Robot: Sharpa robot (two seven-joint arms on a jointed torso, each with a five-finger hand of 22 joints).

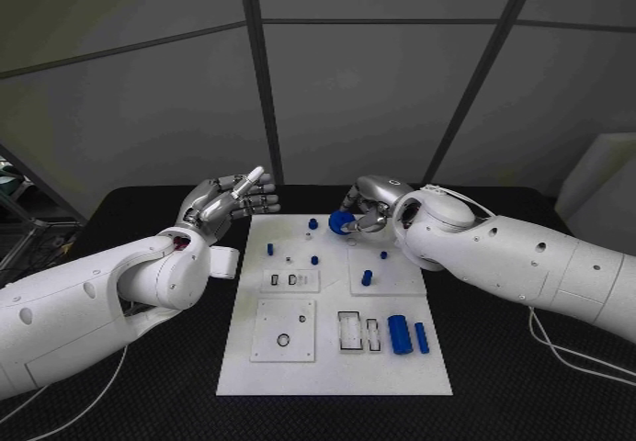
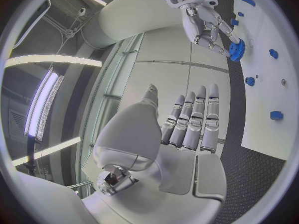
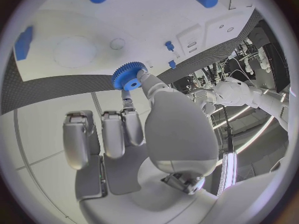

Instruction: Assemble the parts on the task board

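Black table (image 1: pixel 159 404) carrying the white task board (image 1: pixel 332 367), as I am viewing it.
My right hand (image 1: pixel 369 204) is pinching one blue gear (image 3: pixel 128 75), its teeth showing at the wrist; my left hand (image 1: pixel 228 202) is hovering flat, holding nothing.

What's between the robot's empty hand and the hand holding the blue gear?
In the head view, the left hand and right hand with the blue gear are separated by the task board's far edge with a small blue peg.

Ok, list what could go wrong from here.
1. The right hand pinches the blue gear only at its rim, between thumb and a fingertip, so it may slip or tilt before reaching the task board.
2. Small blue pegs stand on the board beneath that arm; lowering could knock them.
3. The left hand hovers open beside the board, giving no support.
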